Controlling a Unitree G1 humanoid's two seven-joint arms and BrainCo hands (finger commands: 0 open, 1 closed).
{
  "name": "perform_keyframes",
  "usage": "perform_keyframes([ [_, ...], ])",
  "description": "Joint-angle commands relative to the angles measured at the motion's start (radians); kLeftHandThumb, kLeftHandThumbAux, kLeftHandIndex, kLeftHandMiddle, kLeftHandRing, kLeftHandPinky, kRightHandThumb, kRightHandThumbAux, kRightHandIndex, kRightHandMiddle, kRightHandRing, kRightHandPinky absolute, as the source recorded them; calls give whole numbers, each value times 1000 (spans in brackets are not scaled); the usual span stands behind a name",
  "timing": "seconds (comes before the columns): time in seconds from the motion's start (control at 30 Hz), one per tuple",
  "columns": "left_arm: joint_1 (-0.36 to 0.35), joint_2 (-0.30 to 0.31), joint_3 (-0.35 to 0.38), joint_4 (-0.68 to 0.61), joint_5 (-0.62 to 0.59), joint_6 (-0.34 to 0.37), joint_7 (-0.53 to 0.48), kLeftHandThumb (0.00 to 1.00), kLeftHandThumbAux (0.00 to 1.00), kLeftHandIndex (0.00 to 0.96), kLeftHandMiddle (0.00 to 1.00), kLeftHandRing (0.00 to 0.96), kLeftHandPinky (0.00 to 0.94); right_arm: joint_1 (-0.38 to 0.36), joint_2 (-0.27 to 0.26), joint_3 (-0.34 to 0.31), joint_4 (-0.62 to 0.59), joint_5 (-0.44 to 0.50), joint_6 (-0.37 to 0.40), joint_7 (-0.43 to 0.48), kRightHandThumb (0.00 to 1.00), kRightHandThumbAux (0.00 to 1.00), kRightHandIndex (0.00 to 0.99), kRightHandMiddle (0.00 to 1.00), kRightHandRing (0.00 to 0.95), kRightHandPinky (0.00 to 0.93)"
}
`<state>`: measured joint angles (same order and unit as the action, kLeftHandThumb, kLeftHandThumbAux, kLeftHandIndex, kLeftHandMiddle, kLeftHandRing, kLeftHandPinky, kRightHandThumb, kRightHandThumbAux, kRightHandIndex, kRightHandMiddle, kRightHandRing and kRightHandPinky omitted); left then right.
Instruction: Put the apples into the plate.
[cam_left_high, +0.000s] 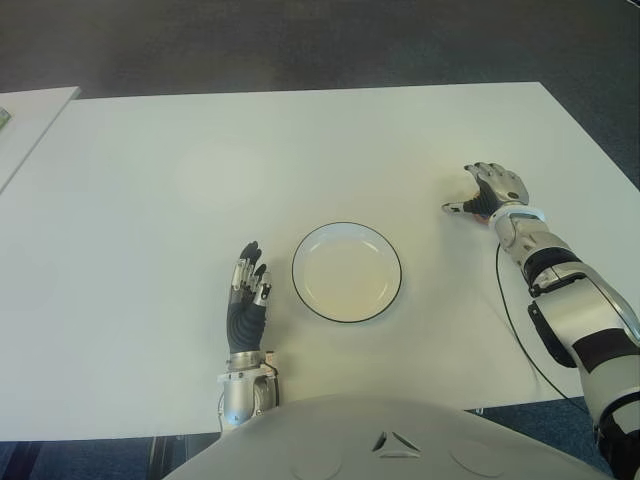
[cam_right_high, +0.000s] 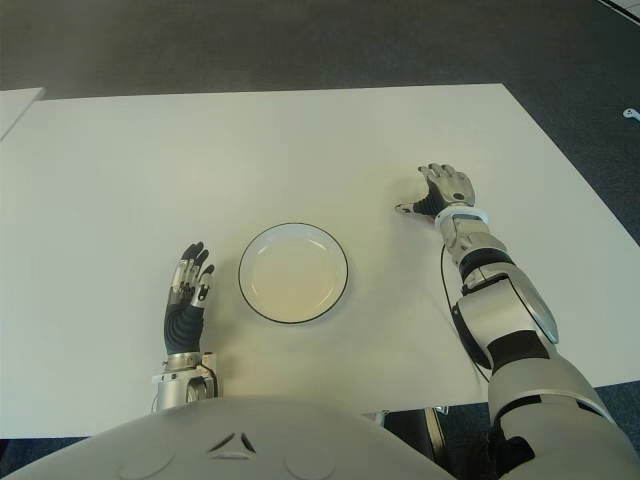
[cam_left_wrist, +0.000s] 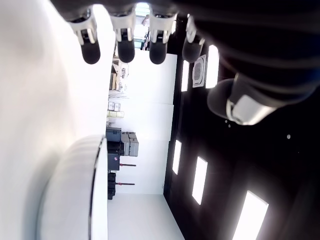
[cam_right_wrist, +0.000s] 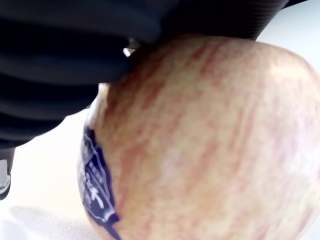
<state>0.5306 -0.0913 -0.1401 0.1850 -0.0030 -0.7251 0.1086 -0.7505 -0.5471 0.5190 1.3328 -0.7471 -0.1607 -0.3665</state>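
Well right of the empty plate, an apple is at the open right hand; closing the fingers on it is called for next. Beside the plate, the left hand is held open.

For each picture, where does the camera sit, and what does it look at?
Left eye view: head, looking down at the table, plate, both arms.
Right eye view: same scene, slightly shifted.
Left wrist view: by the open left robot hand, beside the plate rim.
Right wrist view: under the right robot hand, filled by the apple.
Shared: the plate.
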Motion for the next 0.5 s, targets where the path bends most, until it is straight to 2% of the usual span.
perform_keyframes([
  [0.03, -15, -31, 8, 42, 4, 40, 10, 40, 448, 18, 36, 5, 0, 31, 19, 8, 16, 0, -8, 17, 294, 415, 0, 47, 41, 54],
  [0.27, -19, -42, 7, 48, 3, 29, 15, 56, 434, 31, 52, 19, 15, 1, 18, 11, 8, -3, -23, -11, 273, 386, 0, 51, 40, 25],
  [0.5, -16, -41, 2, 31, 7, 60, 16, 59, 422, 35, 54, 20, 13, -53, 5, 9, -11, -3, -67, -34, 252, 355, 0, 62, 41, 7],
])
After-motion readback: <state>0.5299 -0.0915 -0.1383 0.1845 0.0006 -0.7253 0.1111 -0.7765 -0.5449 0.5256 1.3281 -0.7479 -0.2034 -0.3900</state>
